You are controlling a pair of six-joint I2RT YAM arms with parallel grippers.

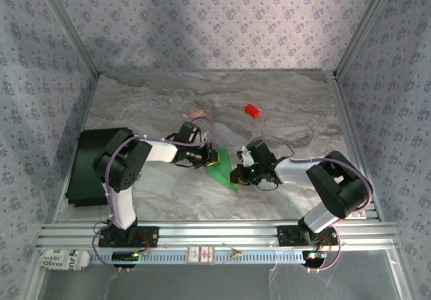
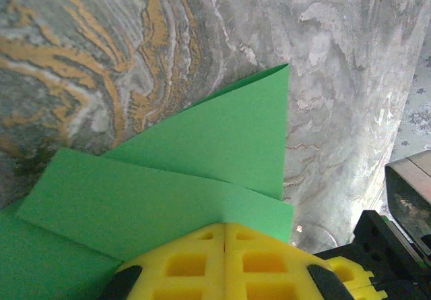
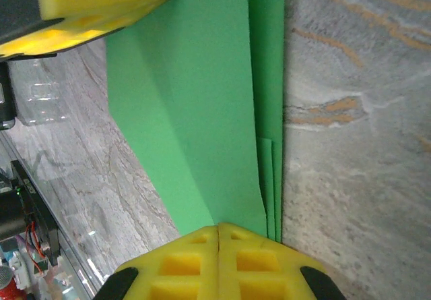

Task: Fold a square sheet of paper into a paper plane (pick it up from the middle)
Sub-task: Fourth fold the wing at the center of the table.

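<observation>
Soft overhead light is spreading evenly across the worktop (image 1: pixel 289 111), leaving only faint, diffuse shadows. In the right wrist view, the left tool (image 3: pixel 101 7) is blurring at close range.

I'm working in a robotics lab cell, not a lived-in room. The wall panels (image 1: pixel 202 23) wear floral wallpaper, yet they sit in bare aluminium posts (image 1: pixel 67 27), like a built booth. The tabletop (image 1: pixel 168 98) has a marble look and is boxed in by that same frame. Along the near edge runs a slotted aluminium rail (image 1: pixel 215 231) with the left arm's base (image 1: pixel 126 236) and the right arm's base (image 1: pixel 300 232) bolted on, and lilac cables (image 1: pixel 101 178) loop loose along the arms
</observation>
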